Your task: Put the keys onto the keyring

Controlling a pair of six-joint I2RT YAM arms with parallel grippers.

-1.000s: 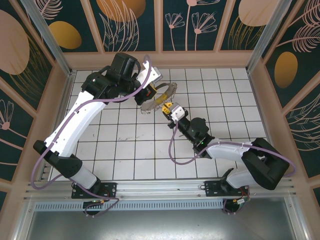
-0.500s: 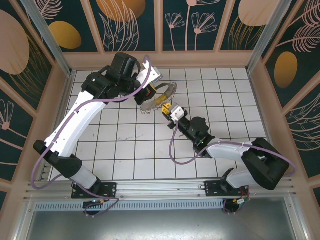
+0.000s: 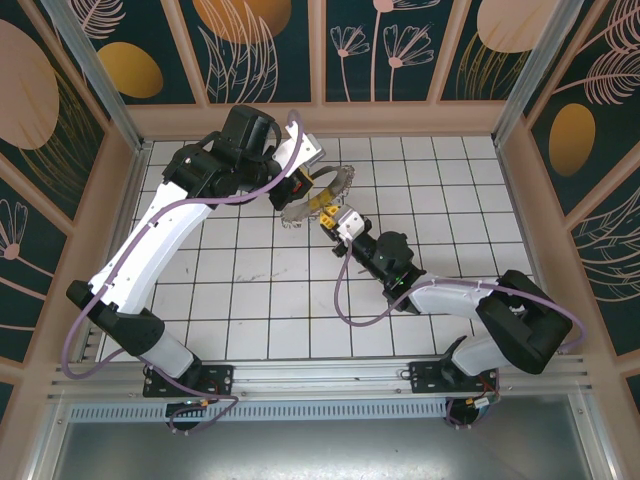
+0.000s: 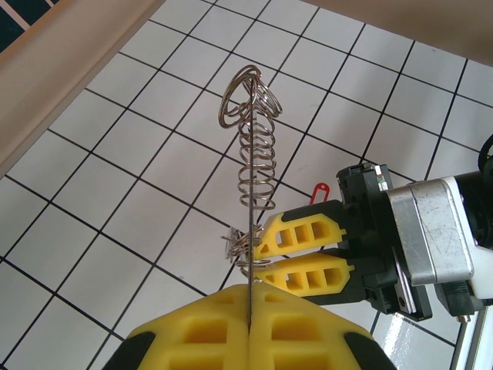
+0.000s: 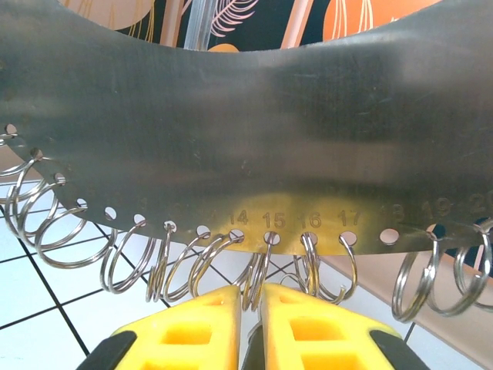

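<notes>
grey metal keyring [image 5: 246,116] spans the top of your right wrist view; your left tool [image 4: 249,289] is clamped on its edge, your right tool [image 5: 250,293] is part open around one ring [image 5: 260,270] low centre.

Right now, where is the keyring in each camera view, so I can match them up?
Top external: keyring upper centre, at the left hand's tip.
Left wrist: keyring edge-on, a thin vertical line rising from the left hand.
Right wrist: keyring a broad grey numbered strip across the top, rings hanging.
Shared landmark: the yellow-fingered right hand at its rings.
</notes>
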